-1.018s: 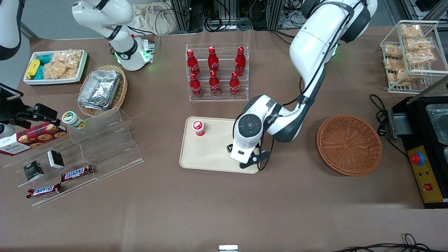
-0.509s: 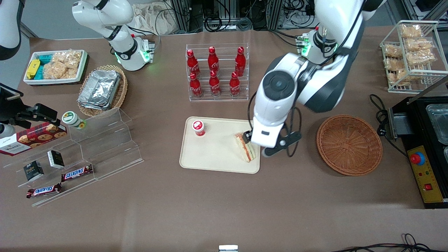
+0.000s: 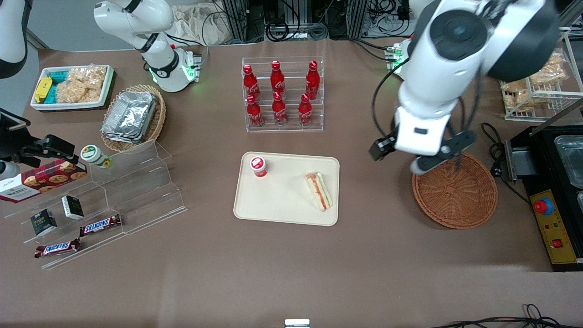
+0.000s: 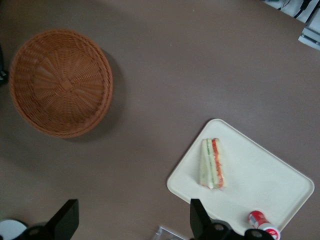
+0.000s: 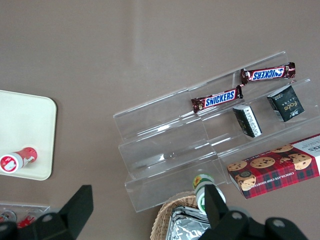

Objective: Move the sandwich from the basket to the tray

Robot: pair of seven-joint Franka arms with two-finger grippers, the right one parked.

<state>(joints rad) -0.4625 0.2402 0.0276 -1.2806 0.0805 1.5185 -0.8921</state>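
Note:
The sandwich (image 3: 319, 191) (image 4: 212, 164), a pale wedge with an orange-red and green cut edge, lies flat on the cream tray (image 3: 278, 200) (image 4: 260, 185), near the tray's edge toward the basket. The round reddish-brown wicker basket (image 3: 455, 196) (image 4: 60, 82) holds nothing. My gripper (image 3: 412, 146) (image 4: 132, 222) hangs high above the table, over bare table between the tray and the basket, farther from the front camera than both. It is open, with its fingers wide apart and only bare table between them.
A small red-capped bottle (image 3: 258, 166) stands on the tray's corner. A clear rack of red cola bottles (image 3: 282, 95) stands farther from the front camera than the tray. A wire snack rack (image 3: 537, 68) and a black machine (image 3: 555, 182) sit at the working arm's end.
The gripper, low over the tray a second ago, has let go of the sandwich, risen and swung toward the basket. The sandwich stays lying on the tray.

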